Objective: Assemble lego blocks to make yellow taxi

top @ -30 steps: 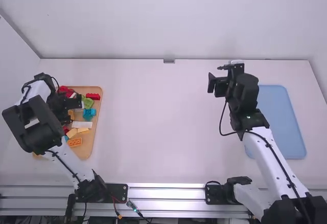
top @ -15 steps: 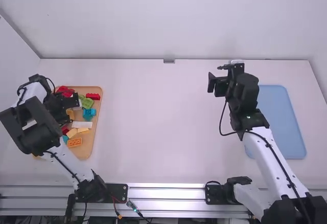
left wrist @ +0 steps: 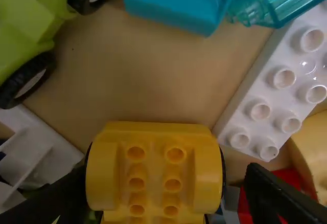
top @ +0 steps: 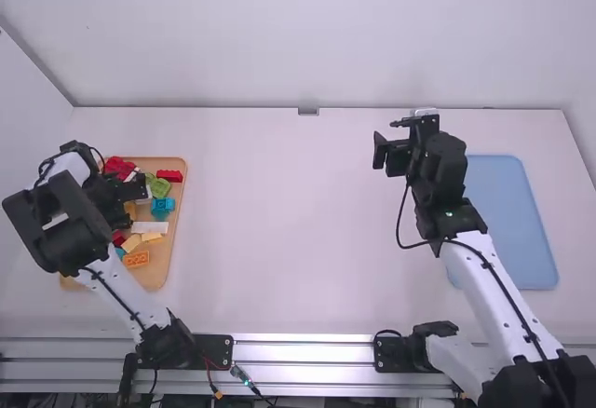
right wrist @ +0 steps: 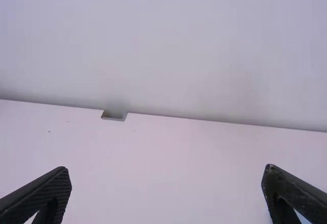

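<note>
Over the tray (top: 164, 251), the left pincer (top: 132, 201) has its fingers apart on either side of a yellow block (left wrist: 154, 147) in that tray, seemingly ungripped, while the right pincer (top: 388, 137), also spread, hangs well right of the tray.

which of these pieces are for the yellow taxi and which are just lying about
Probably for the job:
- yellow rounded plastic block
- tan rectangular tray holding the pieces

Probably just lying about:
- lime-green wheeled plastic piece
- teal rounded plastic block
- red rectangular plastic block
</note>
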Available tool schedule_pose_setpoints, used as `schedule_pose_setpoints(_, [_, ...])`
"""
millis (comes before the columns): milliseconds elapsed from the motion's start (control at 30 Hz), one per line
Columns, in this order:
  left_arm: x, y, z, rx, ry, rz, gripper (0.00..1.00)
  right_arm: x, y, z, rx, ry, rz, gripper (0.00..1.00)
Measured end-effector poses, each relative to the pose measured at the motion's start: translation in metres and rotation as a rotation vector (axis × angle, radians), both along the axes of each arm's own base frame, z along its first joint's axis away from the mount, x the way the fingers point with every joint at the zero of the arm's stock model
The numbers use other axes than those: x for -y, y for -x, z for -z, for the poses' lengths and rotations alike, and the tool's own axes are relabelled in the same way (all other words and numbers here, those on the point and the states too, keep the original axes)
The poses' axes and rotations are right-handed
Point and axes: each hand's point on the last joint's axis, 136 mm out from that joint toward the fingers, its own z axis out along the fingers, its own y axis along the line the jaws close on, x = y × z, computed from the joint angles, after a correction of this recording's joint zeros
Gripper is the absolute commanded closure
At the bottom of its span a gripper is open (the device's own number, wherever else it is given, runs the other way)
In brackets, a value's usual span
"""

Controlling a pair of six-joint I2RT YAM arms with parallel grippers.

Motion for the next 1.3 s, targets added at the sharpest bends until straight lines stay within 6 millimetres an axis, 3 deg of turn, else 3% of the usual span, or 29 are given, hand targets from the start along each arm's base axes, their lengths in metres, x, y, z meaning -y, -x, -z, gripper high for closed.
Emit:
schedule_pose_setpoints(167, [0.001,0.001,0.011,-0.015,0.011,0.000,0.22,-0.001,0.000,-0.001,0.002,0.001,-0.002,0.01])
schedule_pose_setpoints(233, [0.000,0.000,0.014,-0.016,0.012,-0.001,0.32,-0.001,0.000,-0.001,0.003,0.002,-0.002,0.01])
schedule_pose_setpoints(367, [-0.002,-0.003,0.014,-0.005,0.003,0.000,0.39,0.000,0.000,-0.002,0.005,0.000,0.000,0.01])
schedule_pose_setpoints(600, [-0.005,-0.004,0.014,-0.003,-0.012,-0.007,0.46,-0.001,0.000,-0.003,0.006,0.000,-0.002,0.01])
schedule_pose_setpoints(700, [-0.004,-0.006,0.011,-0.007,-0.011,-0.018,0.43,0.000,-0.001,-0.003,0.006,0.001,0.001,0.01])
schedule_pose_setpoints(833, [0.001,-0.014,-0.004,-0.018,-0.013,-0.027,0.58,-0.001,0.000,-0.003,0.007,0.002,-0.003,0.01])
schedule_pose_setpoints(1033, [0.021,-0.033,-0.034,-0.027,-0.005,-0.020,0.57,-0.001,0.000,-0.003,0.007,0.006,-0.004,0.01])
schedule_pose_setpoints(1300, [0.086,-0.070,-0.068,-0.026,-0.003,-0.004,0.58,0.004,-0.001,-0.002,0.006,0.026,0.020,0.01])
